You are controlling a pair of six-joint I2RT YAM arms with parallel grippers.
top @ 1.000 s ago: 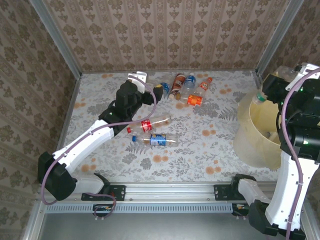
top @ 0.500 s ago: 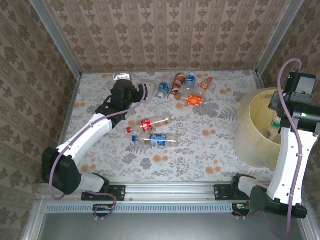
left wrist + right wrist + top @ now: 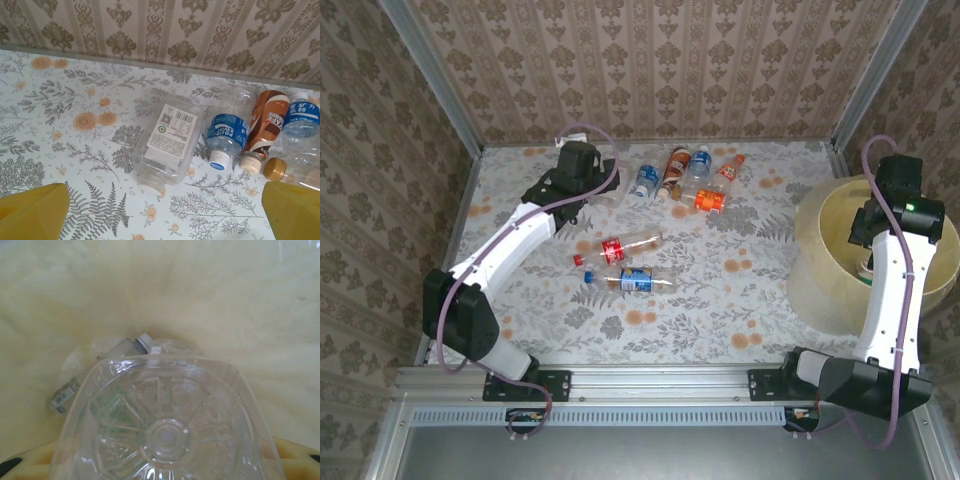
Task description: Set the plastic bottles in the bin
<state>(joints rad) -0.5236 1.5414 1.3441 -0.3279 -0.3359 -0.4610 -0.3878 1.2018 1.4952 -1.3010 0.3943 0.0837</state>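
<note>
The right gripper (image 3: pixel 162 457) is letting go of a clear bottle (image 3: pixel 165 430) inside the bin (image 3: pixel 817 285), jaws opening. The left gripper (image 3: pixel 162 215) is hovering, jaws wide apart, over a white-labelled bottle (image 3: pixel 167 142) lying on the bench (image 3: pixel 740 300). Risk: off-centre closing is likely to send this light bottle skidding into the blue-labelled bottle (image 3: pixel 226 136) just beside it.

Bare desk (image 3: pixel 740 300) is left across the lower centre of the top view. The upper centre is crowded by a bottle cluster (image 3: pixel 685 175), the middle by two lying bottles (image 3: pixel 620 247), the right by the bin (image 3: pixel 820 290). The bin's mouth is partly blocked by the right arm (image 3: pixel 162 462).
</note>
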